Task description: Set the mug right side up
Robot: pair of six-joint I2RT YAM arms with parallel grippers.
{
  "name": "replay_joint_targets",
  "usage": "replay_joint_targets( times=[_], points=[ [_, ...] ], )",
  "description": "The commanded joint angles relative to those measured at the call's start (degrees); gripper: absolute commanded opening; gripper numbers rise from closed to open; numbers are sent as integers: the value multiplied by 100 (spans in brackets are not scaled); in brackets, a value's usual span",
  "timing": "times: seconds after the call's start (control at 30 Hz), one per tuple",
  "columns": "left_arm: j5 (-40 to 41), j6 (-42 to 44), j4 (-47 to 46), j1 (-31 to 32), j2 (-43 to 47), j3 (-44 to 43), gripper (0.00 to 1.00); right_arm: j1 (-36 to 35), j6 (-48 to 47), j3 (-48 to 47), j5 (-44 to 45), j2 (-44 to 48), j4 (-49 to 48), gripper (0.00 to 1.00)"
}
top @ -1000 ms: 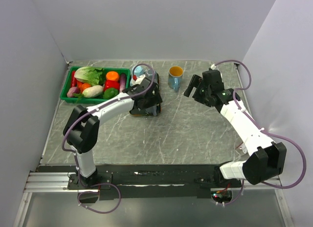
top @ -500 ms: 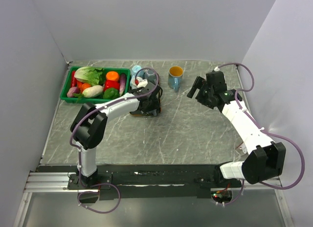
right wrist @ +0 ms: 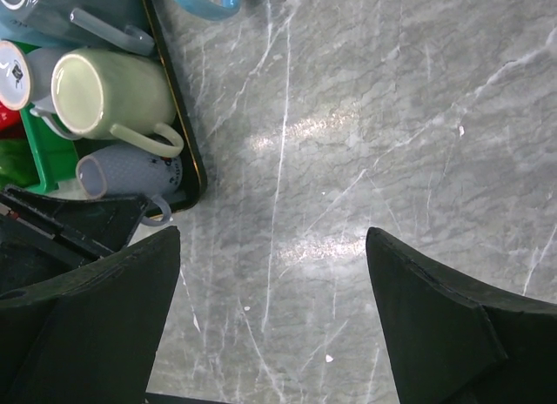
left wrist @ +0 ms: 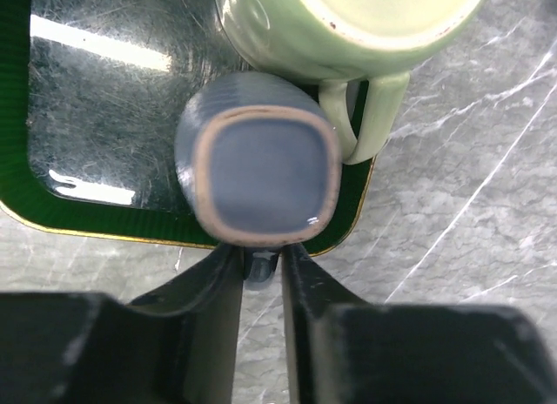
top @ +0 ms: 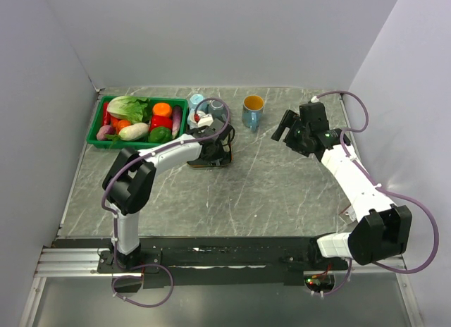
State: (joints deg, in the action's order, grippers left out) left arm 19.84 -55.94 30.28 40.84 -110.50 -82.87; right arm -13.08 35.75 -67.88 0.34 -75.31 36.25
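On the tray [left wrist: 13, 160], the mug [left wrist: 261, 173] stands base-up, axis vertical; left fingers [left wrist: 209, 291] pinch its handle [left wrist: 259, 268].

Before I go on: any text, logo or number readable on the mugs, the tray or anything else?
No text reads clearly in any view.
White mug: a dark mark, cut off at the frame edge, unreadable.
Grey-blue mug: tiny dark print near the handle, too blurred to read.
Green mug, tray: no marking visible.

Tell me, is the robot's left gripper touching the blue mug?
Touching. In the left wrist view the left gripper pinches the blue mug by its handle, with no gap showing.
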Motion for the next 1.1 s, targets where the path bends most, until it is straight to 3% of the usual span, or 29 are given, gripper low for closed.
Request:
replay_joint_targets(
  times=[0.0,0.13,0.43,0.67,0.9,1.07],
  points=[
    [240,101,83,38,81,-230,23,60,46,2,1,78,-127,92],
    [363,110,171,29,107,-256,1,60,64,20,1,69,-171,92],
    [504,408,-13,38,765,16,1,69,187,213,-463,191,-399,95],
    [100,602,-172,38,1548,17,1,60,204,609,-1253,578,-1260,99],
    [-734,664,-628,38,2295,-185,1,69,538,1004,-2395,903,-2349,98],
    [-1245,725,-1111,21,2682,-335,1,60,1012,1224,-3626,983,-3867,100]
  ],
)
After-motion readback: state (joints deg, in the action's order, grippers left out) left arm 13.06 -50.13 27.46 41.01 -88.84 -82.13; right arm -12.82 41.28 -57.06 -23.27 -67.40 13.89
